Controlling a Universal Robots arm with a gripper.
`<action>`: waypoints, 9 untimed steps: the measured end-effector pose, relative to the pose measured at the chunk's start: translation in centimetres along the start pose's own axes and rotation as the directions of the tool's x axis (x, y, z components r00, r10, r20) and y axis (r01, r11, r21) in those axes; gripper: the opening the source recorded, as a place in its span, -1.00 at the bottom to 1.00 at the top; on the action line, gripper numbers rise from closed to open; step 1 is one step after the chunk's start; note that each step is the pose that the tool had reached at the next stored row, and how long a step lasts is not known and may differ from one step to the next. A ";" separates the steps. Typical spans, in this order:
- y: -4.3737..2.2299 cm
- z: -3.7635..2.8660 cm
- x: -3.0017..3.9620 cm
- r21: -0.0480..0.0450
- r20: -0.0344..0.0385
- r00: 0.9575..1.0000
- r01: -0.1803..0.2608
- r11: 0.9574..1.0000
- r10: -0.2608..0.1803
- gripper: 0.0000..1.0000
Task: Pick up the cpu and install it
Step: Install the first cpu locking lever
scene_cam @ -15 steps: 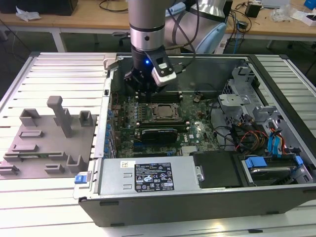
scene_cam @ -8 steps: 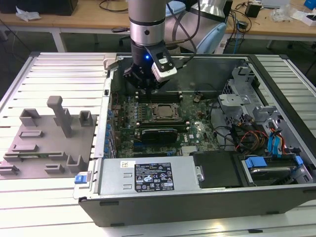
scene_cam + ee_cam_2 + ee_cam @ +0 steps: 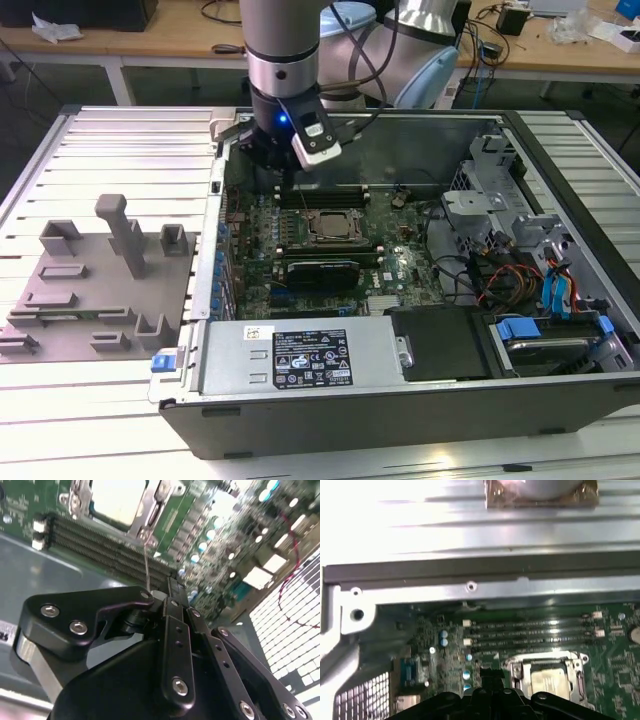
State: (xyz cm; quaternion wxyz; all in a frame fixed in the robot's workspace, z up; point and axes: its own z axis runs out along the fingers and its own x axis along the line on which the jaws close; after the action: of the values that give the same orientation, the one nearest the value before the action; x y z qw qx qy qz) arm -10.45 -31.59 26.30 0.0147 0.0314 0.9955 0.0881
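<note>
The cpu (image 3: 330, 225) is a silvery square chip lying flat in the metal socket frame on the green motherboard (image 3: 400, 262), inside the open computer case. In both wrist views its pale lid (image 3: 117, 500) (image 3: 550, 682) sits inside the frame. My gripper (image 3: 281, 175) hangs just above the board, to the exterior view's left of the socket and over the memory slots. Its black fingers (image 3: 172, 587) are pressed together with nothing between them. A thin wire socket lever (image 3: 146, 555) runs from the socket up to beside the fingertips. The gripper (image 3: 489, 682) stands close to the socket's edge.
A black graphics card (image 3: 320, 272) lies just in front of the socket. A power supply box (image 3: 300, 360) fills the case front, and drive cages with cables (image 3: 530, 280) stand at the exterior view's right. Grey fixture blocks (image 3: 100, 270) stand outside the case on the slatted table.
</note>
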 end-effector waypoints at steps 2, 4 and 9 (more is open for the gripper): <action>-0.01 0.00 0.09 -0.023 -0.001 1.000 -0.001 1.000 0.001 -0.79; -0.01 0.02 0.12 -0.037 -0.002 1.000 -0.001 0.999 0.001 -0.79; 0.03 0.12 -0.93 -0.037 -0.003 1.000 -0.001 0.999 0.001 -0.79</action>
State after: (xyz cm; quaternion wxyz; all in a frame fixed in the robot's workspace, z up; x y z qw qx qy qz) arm -9.51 -31.60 26.21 0.0140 0.0316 0.9937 0.1064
